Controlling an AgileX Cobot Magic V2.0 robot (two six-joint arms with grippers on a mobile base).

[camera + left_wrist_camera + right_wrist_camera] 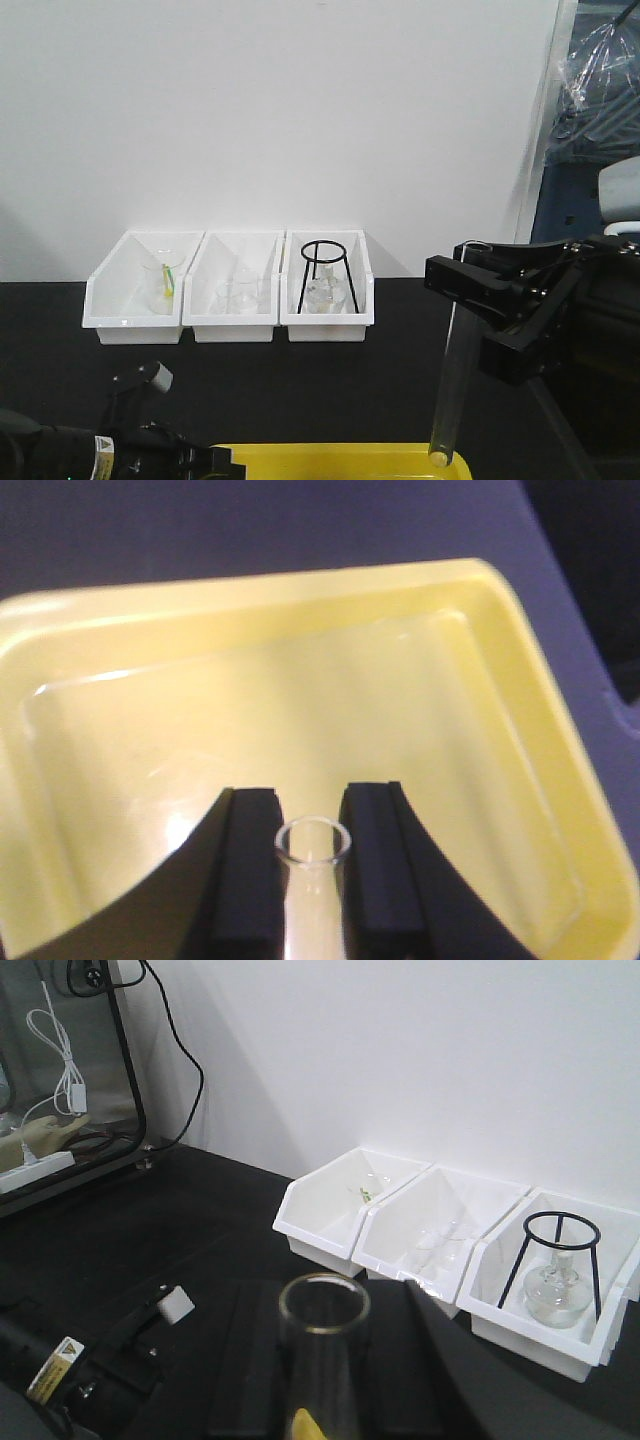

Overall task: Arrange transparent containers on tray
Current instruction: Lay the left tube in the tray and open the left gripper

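Two clear test tubes are held, one in each gripper. In the front view my right gripper [460, 290] is shut on a nearly upright test tube [448, 390], whose rounded bottom hangs over the back right corner of the yellow tray [330, 451]. The right wrist view looks down that tube's open rim [323, 1305] between the right gripper [322, 1290] fingers. My left gripper [312, 800] is low over the tray [250, 590], its pads pressed on either side of the second tube [313, 845]. The left arm [150, 445] lies at the tray's left end.
Three white bins [235, 295] stand in a row against the back wall on the black table. The left bin holds a beaker [165, 282], the right one a black tripod stand [325, 272] over a small flask. A cabinet and cables are at the far right.
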